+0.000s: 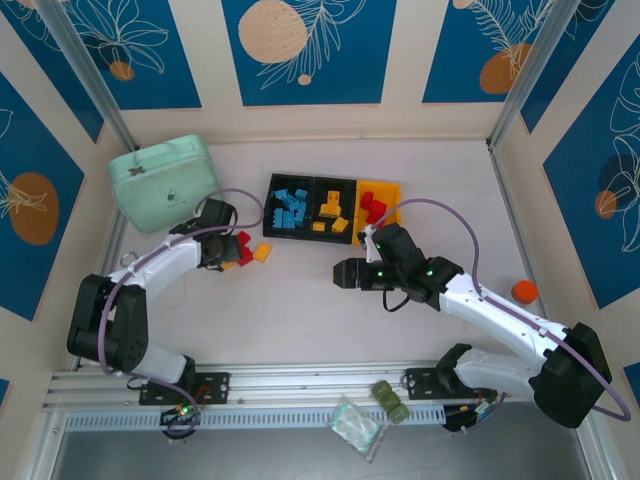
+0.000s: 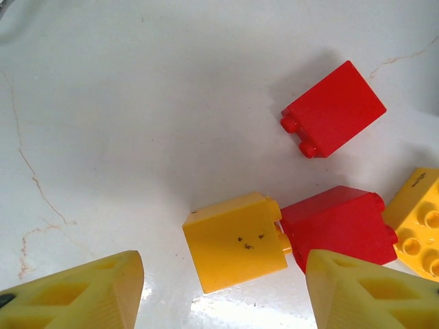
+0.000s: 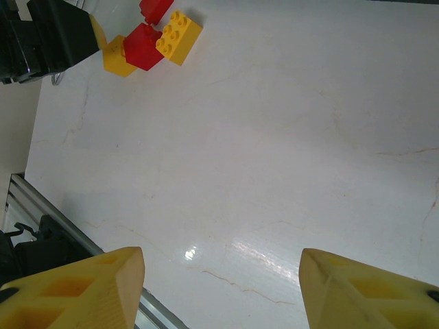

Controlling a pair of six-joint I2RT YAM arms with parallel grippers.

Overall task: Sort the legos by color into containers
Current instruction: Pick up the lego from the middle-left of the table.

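The yellow brick (image 2: 236, 241), just ahead of the open left gripper (image 2: 223, 291), should be straddled squarely, excluding the touching red brick (image 2: 339, 226).

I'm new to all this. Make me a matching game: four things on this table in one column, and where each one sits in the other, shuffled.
Things:
1. blue legos
2. binned red legos
3. mint-green case
4. round orange cap

Places:
a. near the right edge of the table
b. orange-yellow bin
c. far left corner
d. left black bin

Pairs: 1-d, 2-b, 3-c, 4-a.
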